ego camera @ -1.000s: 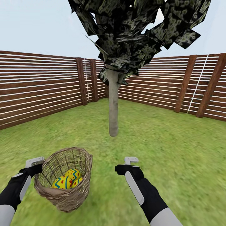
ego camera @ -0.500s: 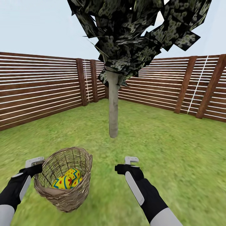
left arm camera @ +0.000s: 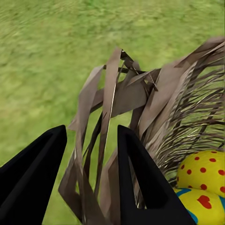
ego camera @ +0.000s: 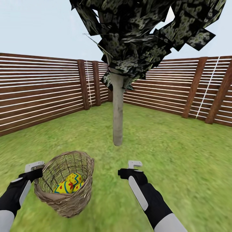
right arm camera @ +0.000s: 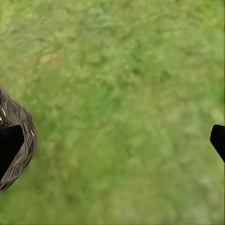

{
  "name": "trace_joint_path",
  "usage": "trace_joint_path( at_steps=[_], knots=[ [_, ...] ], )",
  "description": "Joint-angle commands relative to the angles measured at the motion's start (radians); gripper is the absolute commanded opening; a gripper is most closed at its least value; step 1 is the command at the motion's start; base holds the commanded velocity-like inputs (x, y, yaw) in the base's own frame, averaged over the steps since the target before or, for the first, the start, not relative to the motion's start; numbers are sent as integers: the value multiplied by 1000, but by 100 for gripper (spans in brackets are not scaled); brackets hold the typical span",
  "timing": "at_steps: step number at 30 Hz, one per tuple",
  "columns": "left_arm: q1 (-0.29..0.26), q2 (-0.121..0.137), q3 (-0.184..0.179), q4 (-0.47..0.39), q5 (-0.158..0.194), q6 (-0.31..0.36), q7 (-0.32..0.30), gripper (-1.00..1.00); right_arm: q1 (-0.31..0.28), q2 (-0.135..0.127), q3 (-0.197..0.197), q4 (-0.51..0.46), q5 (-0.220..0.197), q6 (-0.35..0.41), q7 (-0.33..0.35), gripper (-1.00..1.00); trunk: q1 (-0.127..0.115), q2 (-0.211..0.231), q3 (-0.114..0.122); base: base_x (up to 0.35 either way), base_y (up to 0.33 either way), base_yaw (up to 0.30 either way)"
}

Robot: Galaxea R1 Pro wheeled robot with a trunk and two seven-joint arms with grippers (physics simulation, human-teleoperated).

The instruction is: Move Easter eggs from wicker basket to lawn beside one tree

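Observation:
My left gripper (ego camera: pixel 34 166) is shut on the rim of the brown wicker basket (ego camera: pixel 64 196), which hangs tilted at the lower left of the head view. In the left wrist view its black fingers (left arm camera: pixel 37 164) straddle the basket's (left arm camera: pixel 117 98) rim strands. Yellow Easter eggs (ego camera: pixel 69 184) with blue zigzags and red marks lie inside; two show clearly (left arm camera: pixel 204 183). My right gripper (ego camera: pixel 134 164) is open over the bare lawn (ego camera: pixel 180 154), right of the basket. The tree (ego camera: pixel 118 109), grey-trunked with dark foliage, stands straight ahead.
A brown slatted fence (ego camera: pixel 38 96) with thick posts closes the garden behind the tree, meeting in a corner. Grass spreads on all sides of the trunk. In the right wrist view the basket's edge (right arm camera: pixel 21 126) sits beside blurred grass.
The whole view has shifted: the tree looks a little nearer and further right, so the camera moved. Both arms and the basket keep the same place in the picture.

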Motion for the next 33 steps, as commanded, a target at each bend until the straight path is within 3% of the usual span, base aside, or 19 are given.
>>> trace_joint_path(
  at_steps=[1, 4, 7, 33],
  knots=[
    [-1, -1, 2, -2, 5, 6, 0, -100, -1, 0, 1, -1, -10, 2, -10, 100, 0, 0, -1, 329, 154, 0],
    [-1, 1, 2, -2, 4, 6, 0, -100, -1, 0, 5, -1, -10, 2, -10, 100, 0, 0, -1, 318, 176, 0],
    [-1, 1, 2, -2, 4, 6, 0, -100, -1, 0, 41, 0, -10, -1, -10, 100, 0, 0, -1, 308, 194, 0],
    [-1, 1, 2, -3, 3, 6, 0, -100, -1, 0, 40, 7, -10, -1, -10, 100, 0, 0, -1, 306, 175, 0]
  ],
)
